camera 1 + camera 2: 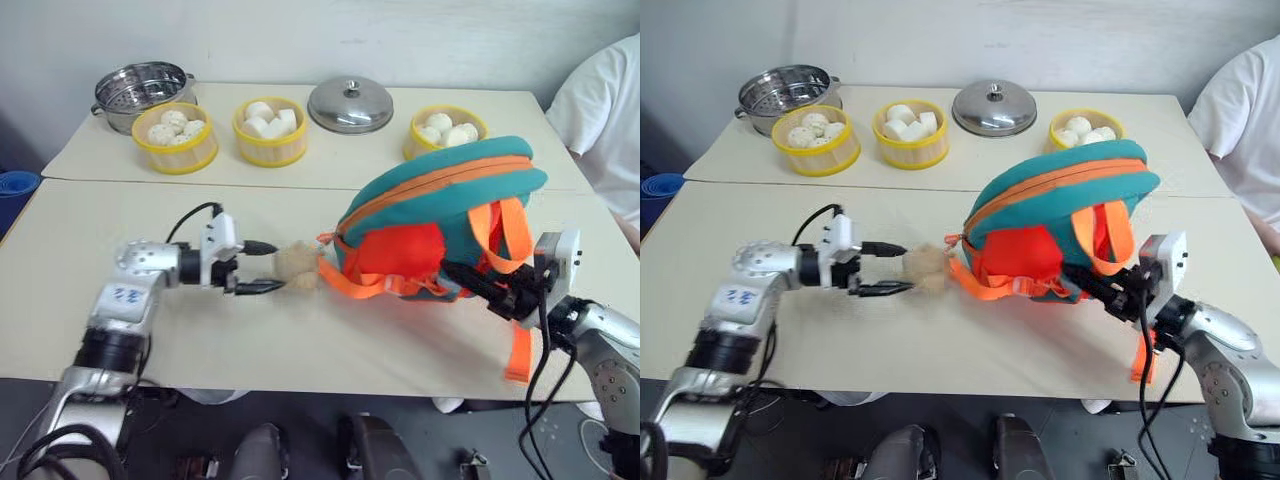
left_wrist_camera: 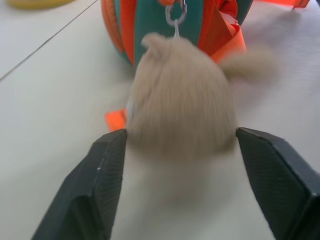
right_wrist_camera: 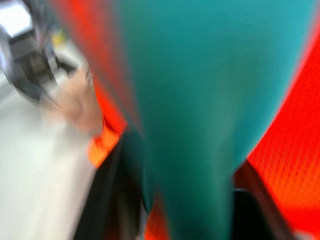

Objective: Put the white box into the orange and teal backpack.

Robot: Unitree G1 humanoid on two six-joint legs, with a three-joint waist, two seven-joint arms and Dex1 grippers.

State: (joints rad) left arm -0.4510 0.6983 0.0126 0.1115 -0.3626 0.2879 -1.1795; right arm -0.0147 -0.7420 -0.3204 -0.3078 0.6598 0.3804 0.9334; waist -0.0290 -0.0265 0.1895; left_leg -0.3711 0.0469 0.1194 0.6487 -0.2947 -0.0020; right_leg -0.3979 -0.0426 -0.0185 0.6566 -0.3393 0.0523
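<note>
Three bun bowls (image 1: 175,137), one backpack (image 1: 440,215).

Backpack (image 1: 440,215): teal top, orange front, straps and zipper trim; tan plush bear head (image 1: 295,266) at its left. Surface (image 1: 150,330): cream. Far bowls (image 1: 176,137): yellow rims, white buns. Steamer pot (image 1: 140,92) and lid (image 1: 350,105): silver metal.

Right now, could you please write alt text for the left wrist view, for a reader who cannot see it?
A tan plush bear head sits between the left gripper's two open black fingers, which stand apart on either side of it. It hangs by a small metal ring from the orange and teal backpack behind it, on a pale table.
</note>
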